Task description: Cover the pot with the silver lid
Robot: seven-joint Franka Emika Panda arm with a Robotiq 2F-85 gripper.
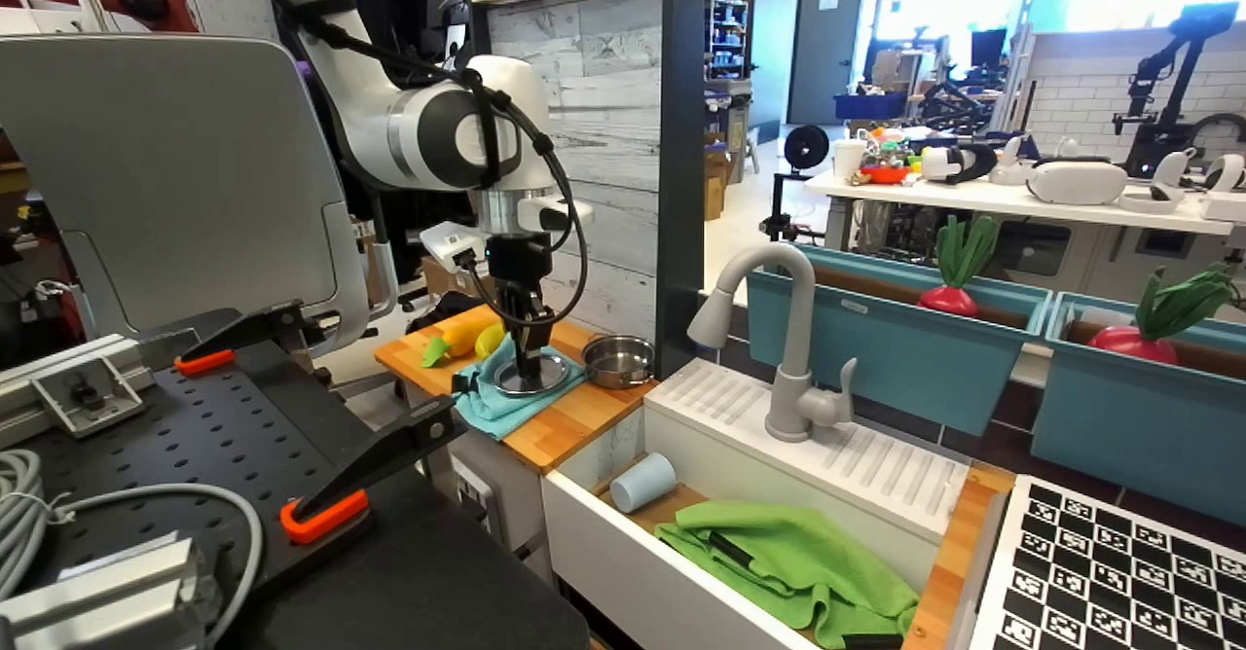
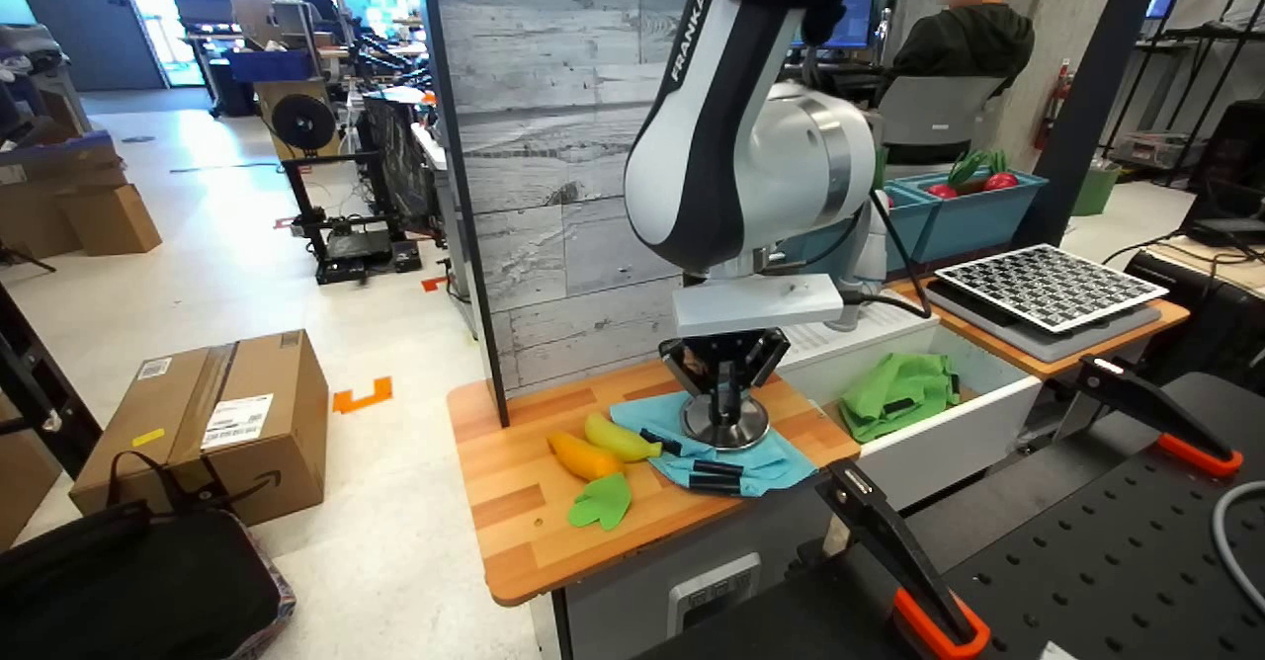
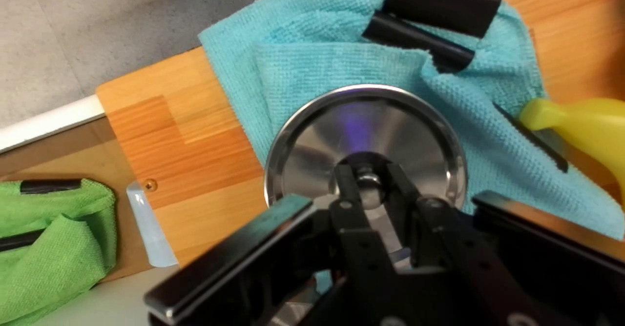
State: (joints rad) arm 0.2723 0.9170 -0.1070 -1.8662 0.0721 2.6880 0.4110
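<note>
The silver lid (image 1: 556, 371) lies flat at the blue towel (image 1: 501, 415); I cannot tell whether it touches it. It also shows in an exterior view (image 2: 749, 425) and the wrist view (image 3: 312, 138). My gripper (image 1: 529, 362) points straight down over the lid's middle. In the wrist view the fingertips (image 3: 368, 171) stand close on both sides of the lid's knob, shut on it. The pot (image 1: 619, 370), small, round and shiny with a dark inside, stands uncovered beside the towel, near the wall. A sliver of shiny metal, seemingly the pot, shows between the gripper's links (image 3: 291, 312).
A yellow fruit (image 2: 615, 436), an orange fruit (image 2: 581, 457) and a green leaf (image 2: 599, 502) lie beside the towel on the wooden counter (image 2: 514, 532). A panel wall (image 1: 594, 163) rises behind. The sink holds a blue cup (image 1: 644, 482) and a green cloth (image 1: 798, 553), below a grey faucet (image 1: 796, 339).
</note>
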